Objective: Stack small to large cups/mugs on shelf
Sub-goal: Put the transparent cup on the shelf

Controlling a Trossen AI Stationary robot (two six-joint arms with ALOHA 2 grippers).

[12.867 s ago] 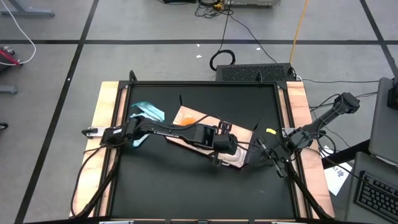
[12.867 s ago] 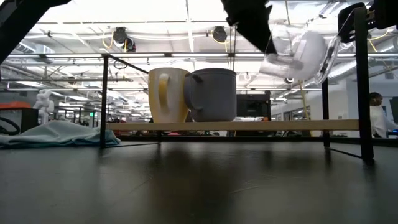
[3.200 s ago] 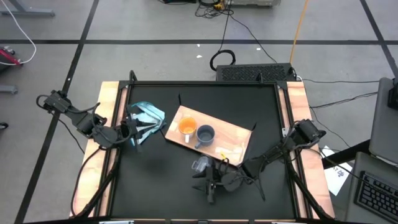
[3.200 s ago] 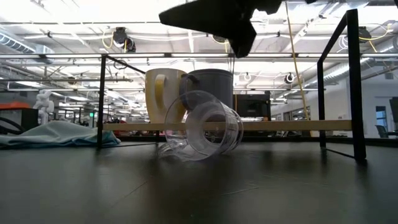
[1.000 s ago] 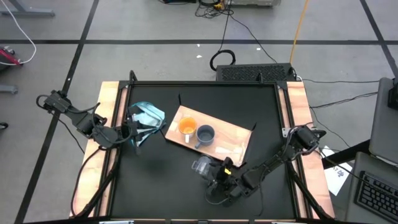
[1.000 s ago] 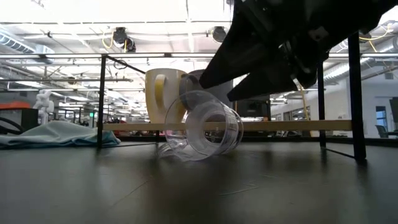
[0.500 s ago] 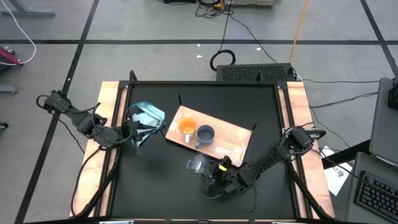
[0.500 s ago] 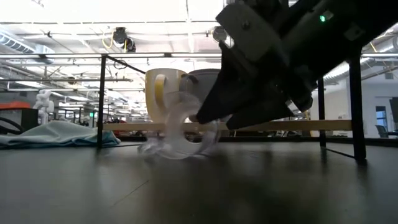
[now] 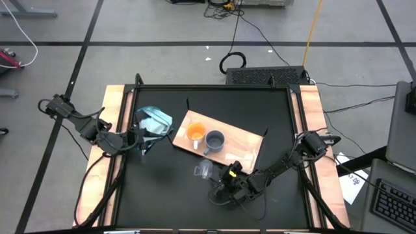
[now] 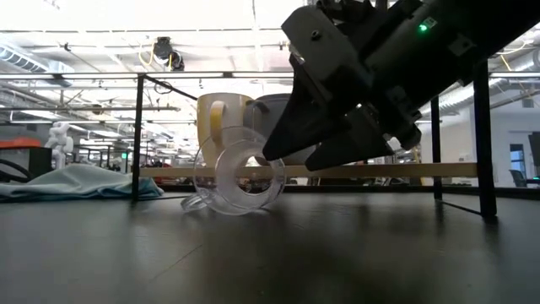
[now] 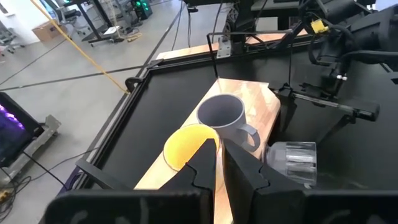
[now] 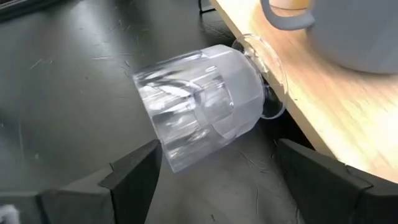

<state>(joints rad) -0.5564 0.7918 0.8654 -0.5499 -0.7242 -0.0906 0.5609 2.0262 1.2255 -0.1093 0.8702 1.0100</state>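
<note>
Right gripper (image 12: 211, 168) spread wide and low beside tipped clear cup (image 12: 199, 106) against shelf (image 12: 323, 106), presumably to straddle it; left gripper (image 11: 217, 163) pressed together, parked.

My arms are looking matte black and boxy, my right gripper (image 10: 291, 160) is showing a green light, yellow tag near the wrist.
</note>
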